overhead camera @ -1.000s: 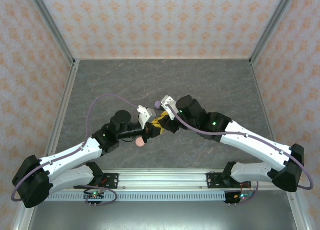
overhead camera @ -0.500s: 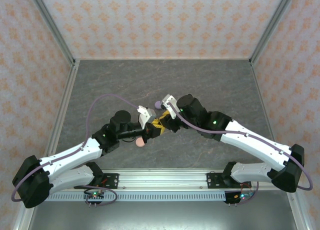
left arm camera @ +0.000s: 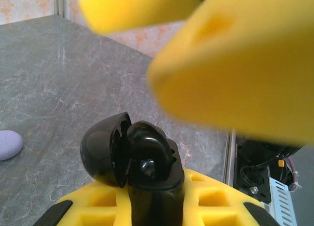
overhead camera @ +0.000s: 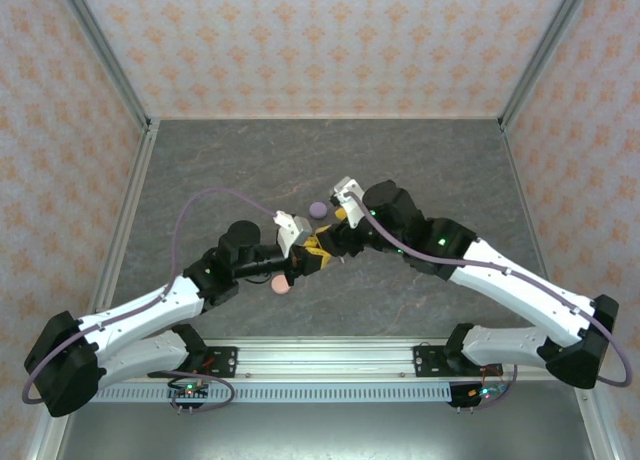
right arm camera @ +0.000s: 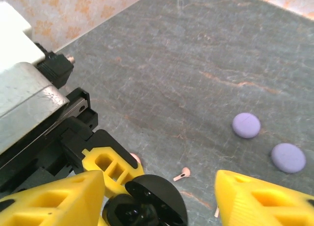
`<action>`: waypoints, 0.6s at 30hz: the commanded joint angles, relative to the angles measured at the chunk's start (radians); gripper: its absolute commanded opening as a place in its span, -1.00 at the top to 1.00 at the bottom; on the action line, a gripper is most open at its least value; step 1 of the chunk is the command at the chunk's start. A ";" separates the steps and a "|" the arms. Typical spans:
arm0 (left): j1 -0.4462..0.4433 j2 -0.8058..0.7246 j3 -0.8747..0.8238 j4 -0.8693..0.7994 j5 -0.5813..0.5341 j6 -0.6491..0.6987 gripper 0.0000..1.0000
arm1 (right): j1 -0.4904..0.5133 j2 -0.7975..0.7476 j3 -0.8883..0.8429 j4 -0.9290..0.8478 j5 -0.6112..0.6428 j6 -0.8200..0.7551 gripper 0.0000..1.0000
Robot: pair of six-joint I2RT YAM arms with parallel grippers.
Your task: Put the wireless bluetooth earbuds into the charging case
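Note:
A black charging case (left arm camera: 147, 157) stands open, its lid (left arm camera: 103, 150) tipped to the left, and my left gripper (left arm camera: 154, 199) is shut on its base. The inside is glossy black; I cannot tell whether an earbud sits in it. My right gripper (right arm camera: 157, 201) hangs open just above the black case (right arm camera: 152, 206), one yellow finger (right arm camera: 49, 201) on each side. On the table beyond lies a pale pink earbud (right arm camera: 182, 175), and a second pink earbud (right arm camera: 216, 212) shows beside the right finger. In the top view both grippers (overhead camera: 322, 250) meet at mid-table.
Two round lavender cases (right arm camera: 246, 125) (right arm camera: 288, 157) lie on the grey table beyond the grippers; one lavender case (overhead camera: 319, 209) shows from above. A pink round case (overhead camera: 283, 283) sits under the left gripper. Patterned walls enclose the table on three sides.
My right arm has drawn back a little, up and to the right, uncovering the lavender case from above. The left gripper still holds the black case in the same place.

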 commanded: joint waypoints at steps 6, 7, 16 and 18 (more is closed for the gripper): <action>-0.021 -0.073 -0.006 0.110 -0.097 0.050 1.00 | -0.116 -0.093 -0.007 -0.112 -0.016 0.094 -0.55; -0.020 -0.078 -0.002 0.110 -0.097 0.054 1.00 | -0.134 -0.095 -0.014 -0.112 -0.040 0.103 -0.57; -0.022 -0.074 0.020 0.095 -0.074 0.063 1.00 | -0.168 -0.074 -0.025 -0.050 -0.184 0.124 -0.65; -0.024 -0.075 0.021 0.093 -0.074 0.064 1.00 | -0.167 -0.060 -0.021 -0.046 -0.204 0.121 -0.66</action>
